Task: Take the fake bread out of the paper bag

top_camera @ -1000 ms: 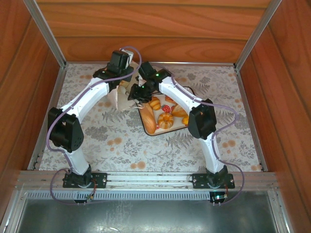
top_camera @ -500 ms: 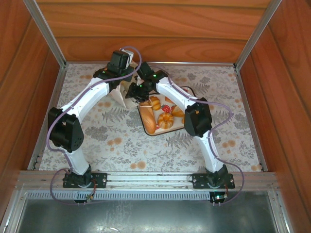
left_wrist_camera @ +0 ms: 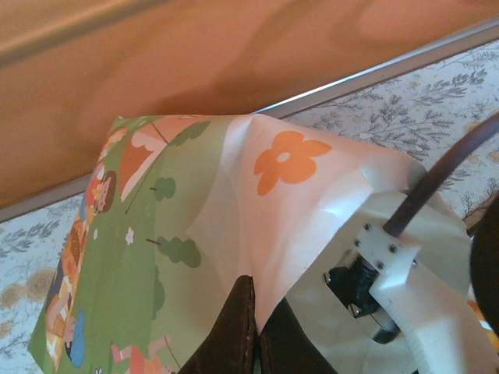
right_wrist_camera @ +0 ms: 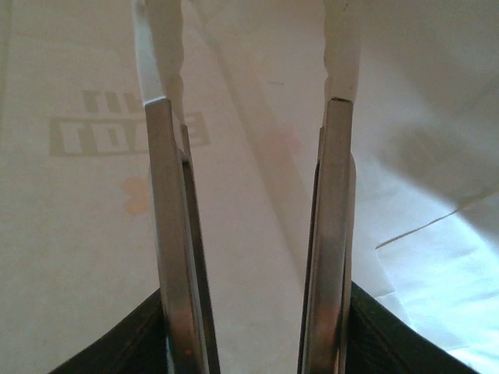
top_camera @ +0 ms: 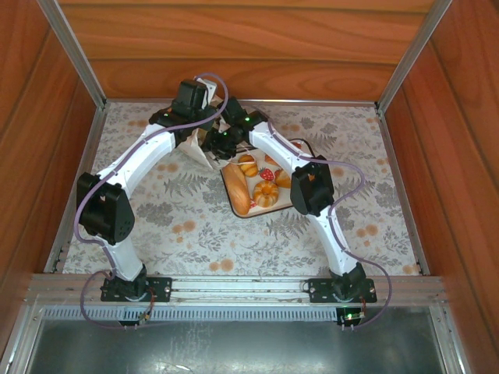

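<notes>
My left claw point(left_wrist_camera: 251, 335) is clenched on the rim of the paper bag point(left_wrist_camera: 234, 195), near the worktop's point(top_camera: 195, 226) far edge. My right claw point(right_wrist_camera: 251, 78) reaches inside the bag, jaws parted with nothing between them. The fake bread point(top_camera: 265, 193) lies on the tray point(top_camera: 228, 189) just beside the bag.

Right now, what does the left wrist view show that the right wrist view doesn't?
Left wrist: the outside of the bag, printed with an orange flower and cartoon figures. The left gripper is shut on its edge and the right arm is at its mouth. Behind are the table and the wooden wall.
Right wrist: the bag's plain white inside, a grey mirrored print showing through, and the right gripper open with nothing between its fingers.
Both: the bag.
</notes>
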